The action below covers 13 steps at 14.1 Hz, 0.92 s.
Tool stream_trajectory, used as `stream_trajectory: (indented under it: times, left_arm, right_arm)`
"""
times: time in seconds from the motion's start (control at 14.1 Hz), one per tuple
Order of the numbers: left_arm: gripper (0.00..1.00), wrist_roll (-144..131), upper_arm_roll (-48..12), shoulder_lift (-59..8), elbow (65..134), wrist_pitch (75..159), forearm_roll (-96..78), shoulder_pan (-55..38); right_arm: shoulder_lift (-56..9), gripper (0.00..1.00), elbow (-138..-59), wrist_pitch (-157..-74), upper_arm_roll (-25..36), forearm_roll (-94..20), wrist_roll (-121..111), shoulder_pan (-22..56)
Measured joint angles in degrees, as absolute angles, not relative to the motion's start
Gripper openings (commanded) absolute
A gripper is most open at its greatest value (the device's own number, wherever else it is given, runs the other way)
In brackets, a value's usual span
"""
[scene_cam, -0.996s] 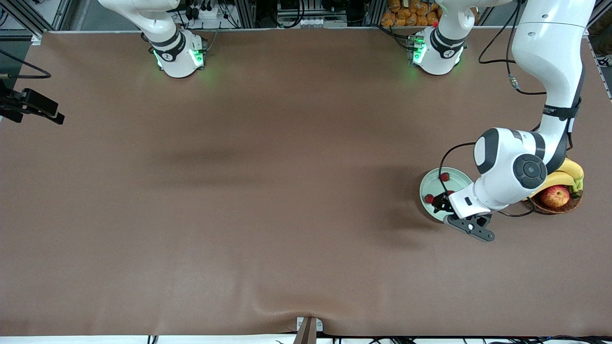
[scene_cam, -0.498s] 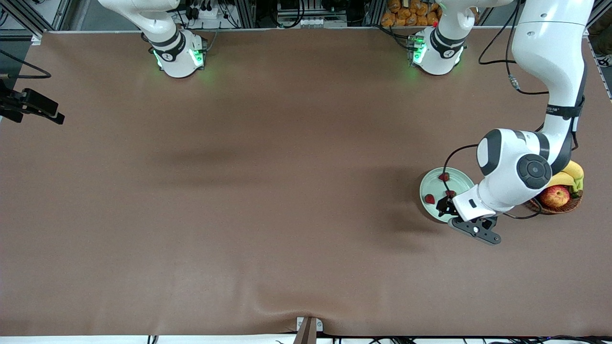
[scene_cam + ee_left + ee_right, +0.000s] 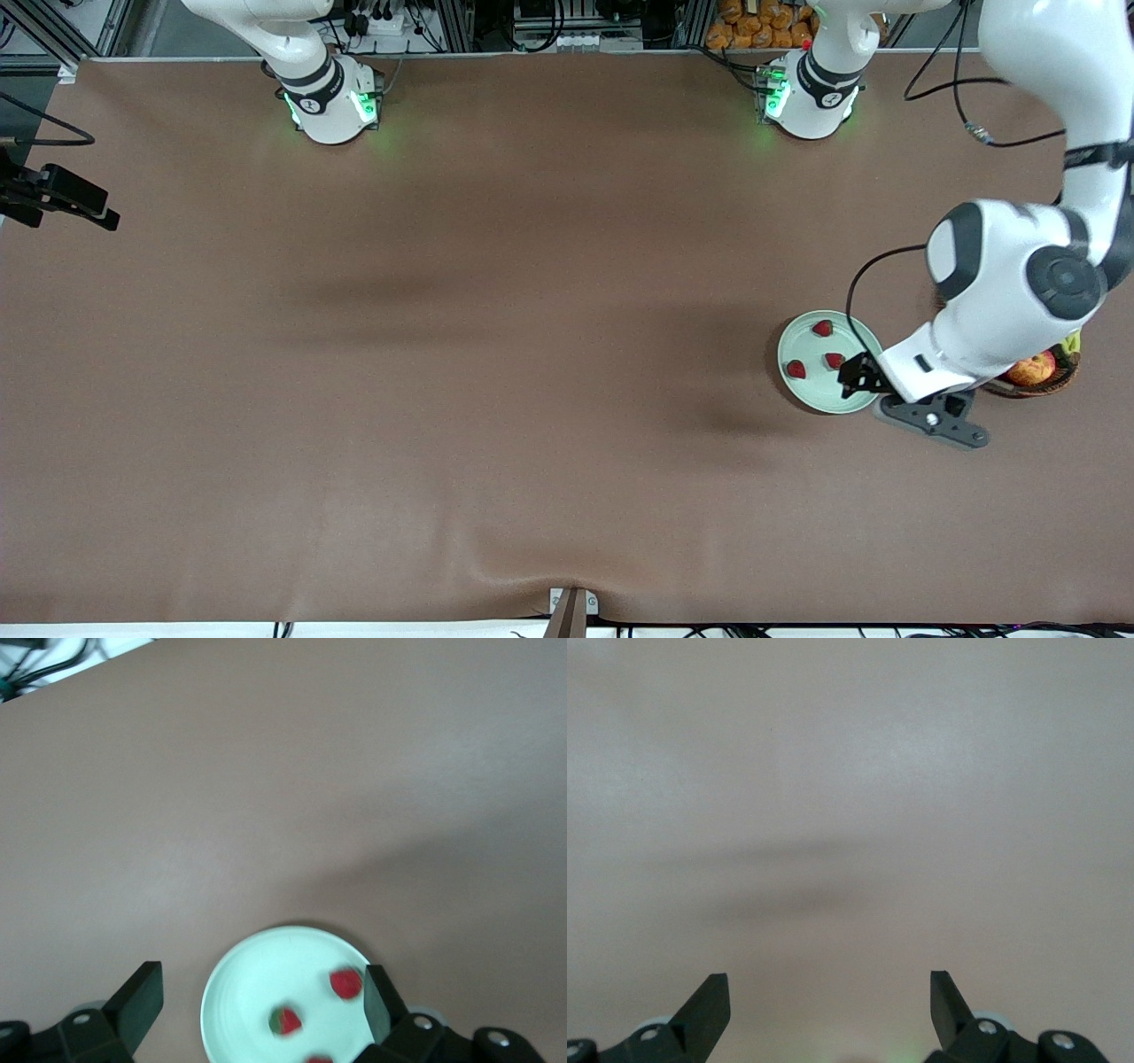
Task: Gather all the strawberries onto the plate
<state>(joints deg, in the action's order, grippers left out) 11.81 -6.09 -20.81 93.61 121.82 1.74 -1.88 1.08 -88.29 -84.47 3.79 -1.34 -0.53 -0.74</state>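
Three strawberries (image 3: 822,328) (image 3: 796,369) (image 3: 834,361) now lie in full view on the plate (image 3: 811,394), where a second ago the left gripper (image 3: 858,376) hung low over them and hid part of the plate. That gripper has lifted and drawn back toward the basket (image 3: 1059,381) at the left arm's end of the table, and it now sits over the plate's rim on the basket side with its fingers spread wide and nothing between them. In the left wrist view the plate (image 3: 239,992) shows below the parted fingers (image 3: 140,994) with the berries resting inside it. No berry is visible on the bare table (image 3: 496,354). Judged from this, the last berry has been released and the collecting looks finished. The right gripper (image 3: 829,999) waits at the left edge of the front view, spread and empty above bare tabletop.
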Motion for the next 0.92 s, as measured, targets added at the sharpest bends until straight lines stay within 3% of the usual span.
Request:
stream_trajectory:
  times: [0.28, 0.92]
  left_arm:
    - [1.00, 2.3, -6.1, -13.9, 89.9, 109.4, 1.7, -2.9]
    - [1.00, -4.6, -5.8, 0.6, 88.1, 91.0, 1.7, -4.3]
  right_arm:
    - [1.1, 1.00, -88.3, -84.5, 3.8, -1.3, -0.5, -0.7]
    - [1.1, 1.00, -88.3, -84.5, 3.8, -1.3, -0.5, -0.7]
